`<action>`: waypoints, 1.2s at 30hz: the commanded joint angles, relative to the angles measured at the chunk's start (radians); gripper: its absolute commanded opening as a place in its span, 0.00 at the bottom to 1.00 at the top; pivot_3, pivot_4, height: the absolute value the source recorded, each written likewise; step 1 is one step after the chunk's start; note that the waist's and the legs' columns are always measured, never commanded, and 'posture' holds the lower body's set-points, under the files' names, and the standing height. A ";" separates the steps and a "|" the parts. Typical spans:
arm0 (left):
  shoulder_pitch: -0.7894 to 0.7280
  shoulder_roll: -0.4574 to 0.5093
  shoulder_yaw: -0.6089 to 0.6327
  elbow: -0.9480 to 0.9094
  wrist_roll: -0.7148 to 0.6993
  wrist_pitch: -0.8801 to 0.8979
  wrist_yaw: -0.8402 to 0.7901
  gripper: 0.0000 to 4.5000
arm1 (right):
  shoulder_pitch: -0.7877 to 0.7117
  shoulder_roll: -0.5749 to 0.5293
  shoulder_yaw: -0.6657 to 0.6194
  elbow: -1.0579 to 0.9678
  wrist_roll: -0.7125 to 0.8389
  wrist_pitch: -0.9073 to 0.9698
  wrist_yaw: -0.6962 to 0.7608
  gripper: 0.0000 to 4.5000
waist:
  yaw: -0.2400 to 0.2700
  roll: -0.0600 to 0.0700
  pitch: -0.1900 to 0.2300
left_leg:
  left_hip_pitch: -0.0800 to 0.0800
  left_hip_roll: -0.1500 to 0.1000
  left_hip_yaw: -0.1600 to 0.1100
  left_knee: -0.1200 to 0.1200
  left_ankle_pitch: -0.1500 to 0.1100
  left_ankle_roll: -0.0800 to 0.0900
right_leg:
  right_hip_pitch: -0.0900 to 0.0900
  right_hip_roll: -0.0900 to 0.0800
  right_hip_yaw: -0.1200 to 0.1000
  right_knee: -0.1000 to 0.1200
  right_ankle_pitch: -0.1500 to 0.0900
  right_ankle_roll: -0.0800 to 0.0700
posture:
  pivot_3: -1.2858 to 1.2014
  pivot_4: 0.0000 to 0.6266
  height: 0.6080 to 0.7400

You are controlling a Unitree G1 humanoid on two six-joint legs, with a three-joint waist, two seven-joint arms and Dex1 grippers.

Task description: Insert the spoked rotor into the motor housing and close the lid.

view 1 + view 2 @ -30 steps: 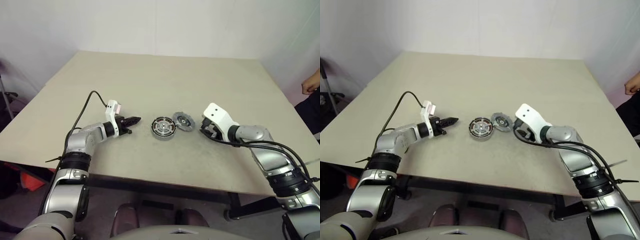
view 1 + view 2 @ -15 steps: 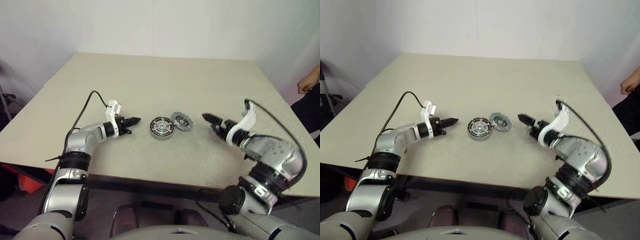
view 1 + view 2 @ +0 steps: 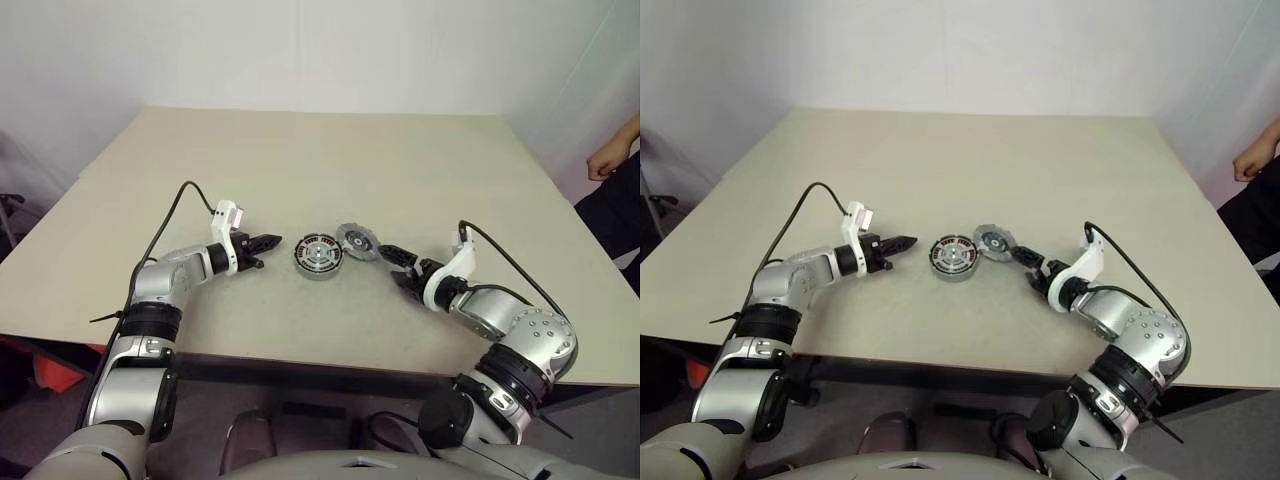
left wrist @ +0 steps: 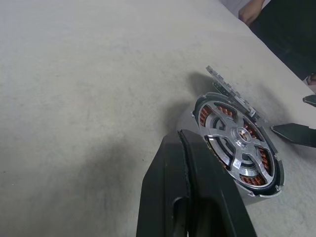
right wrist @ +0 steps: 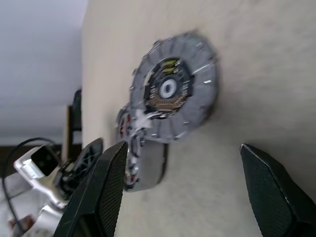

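Right two-fingered black gripper (image 3: 393, 262) stands wide open and empty beside the grey toothed lid disc (image 3: 354, 241), which leans on the round copper-wound motor housing (image 3: 318, 256). My left gripper (image 3: 268, 241) is shut, empty. The shiny spoked rotor (image 4: 237, 147) already sits inside. I fear nudging the lid sideways, shifting the housing.

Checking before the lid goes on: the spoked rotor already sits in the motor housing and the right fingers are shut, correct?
Not quite. The spoked rotor does sit in the motor housing, but the right wrist view shows the right fingers spread wide open, facing the lid.
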 commanded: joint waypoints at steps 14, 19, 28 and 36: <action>0.003 0.009 0.009 -0.070 -0.009 0.002 0.006 0.00 | -0.080 -0.053 0.092 0.172 -0.053 -0.171 0.050 0.91 | 0.006 0.000 0.000 | -0.005 0.000 0.000 -0.002 0.000 0.000 | -0.001 0.000 -0.001 -0.002 0.002 -0.003 | 0.52 0.00 1.00; -0.003 0.007 -0.001 -0.073 -0.001 0.001 0.004 0.00 | -0.097 -0.057 0.124 0.250 -0.049 -0.297 0.068 0.91 | 0.004 0.000 0.000 | -0.005 0.000 0.000 -0.002 0.001 -0.002 | 0.000 -0.001 -0.001 -0.002 0.002 -0.003 | 0.52 0.00 1.00; -0.020 0.009 -0.004 -0.059 0.009 -0.008 0.003 0.00 | -0.131 -0.075 0.187 0.388 -0.039 -0.435 0.077 0.91 | 0.000 0.000 0.000 | -0.006 0.000 0.000 -0.002 0.001 -0.002 | 0.000 0.000 -0.002 -0.002 0.002 -0.004 | 0.52 0.00 1.00; -0.015 0.018 0.007 -0.064 0.008 -0.008 0.010 0.00 | -0.089 -0.069 0.232 0.379 -0.002 -0.352 0.062 0.91 | -0.001 0.000 0.000 | -0.006 0.001 0.000 -0.002 0.001 -0.002 | 0.000 0.000 -0.002 -0.002 0.002 -0.004 | 0.52 0.00 1.00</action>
